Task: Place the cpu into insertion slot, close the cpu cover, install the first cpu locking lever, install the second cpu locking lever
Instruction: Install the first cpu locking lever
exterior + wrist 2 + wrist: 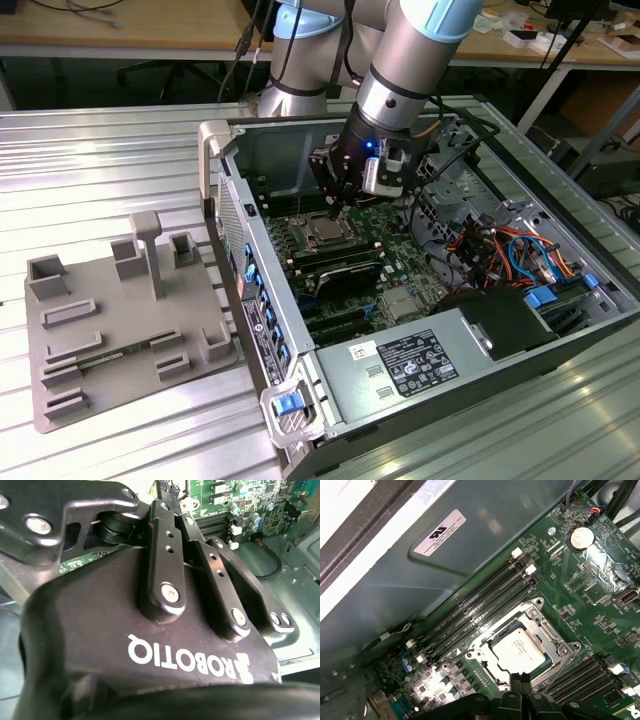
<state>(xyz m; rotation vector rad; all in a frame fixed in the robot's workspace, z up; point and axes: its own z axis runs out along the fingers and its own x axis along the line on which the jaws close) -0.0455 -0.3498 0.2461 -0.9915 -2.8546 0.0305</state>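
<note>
The cpu (519, 650) lies flat in the insertion slot (496, 630) on the green board, its silver top showing; in the exterior view the cpu (325, 232) sits mid-board inside the open computer case. The cpu cover (549, 630), a silver frame, lies down around the chip. A thin wire lever (461, 652) sticks out at one corner of the socket. My gripper (521, 678) is shut, its two black fingertips together right at the socket's edge beside the chip. It also appears from behind as the gripper (175, 511) and hangs just over the socket as the gripper (336, 208).
Long black memory slots (485, 600) run beside the socket, close to the grey case wall (470, 520). A coin battery (581, 537) sits further along the board. Cables (510, 250) and a power supply (400, 365) fill the case's other end. A grey fixture plate (120, 330) lies on the table.
</note>
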